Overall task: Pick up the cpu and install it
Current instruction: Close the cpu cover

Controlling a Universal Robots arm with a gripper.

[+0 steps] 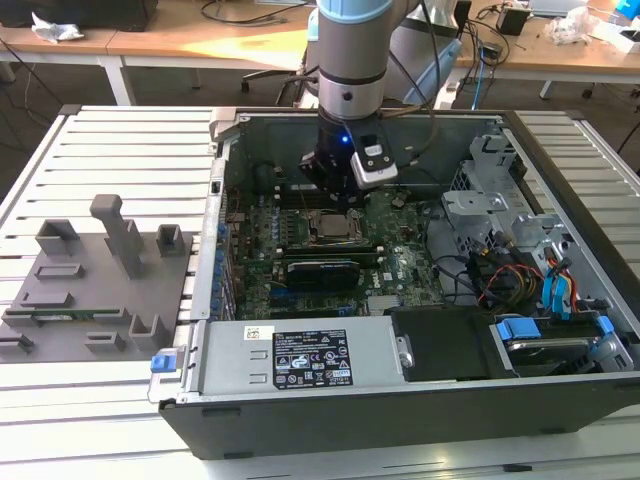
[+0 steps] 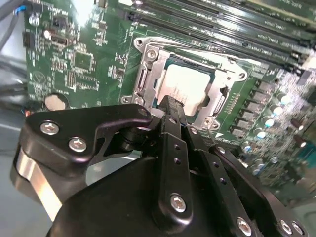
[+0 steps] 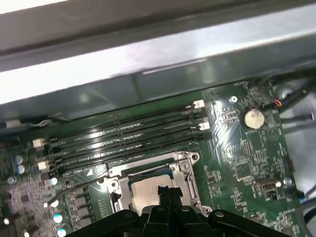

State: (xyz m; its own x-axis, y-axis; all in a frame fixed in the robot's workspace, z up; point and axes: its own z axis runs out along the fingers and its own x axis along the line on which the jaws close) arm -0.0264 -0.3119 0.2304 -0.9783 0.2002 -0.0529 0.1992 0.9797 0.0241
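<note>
Your gripper [image 1: 336, 200] is down inside the open computer case [image 1: 400, 400], low over the motherboard [image 1: 405, 250]. In both wrist views its fingers [image 2: 170, 106] [image 3: 159, 190] are drawn together to a thin slit with nothing between them, tips right at the edge of the cpu [image 2: 190, 84] [image 3: 145, 185]; you can't tell if they touch it. The cpu lies flat in the socket frame [image 2: 148, 64] [image 3: 190, 170], silvery top up, just beside the memory slots [image 3: 128, 131].
</note>
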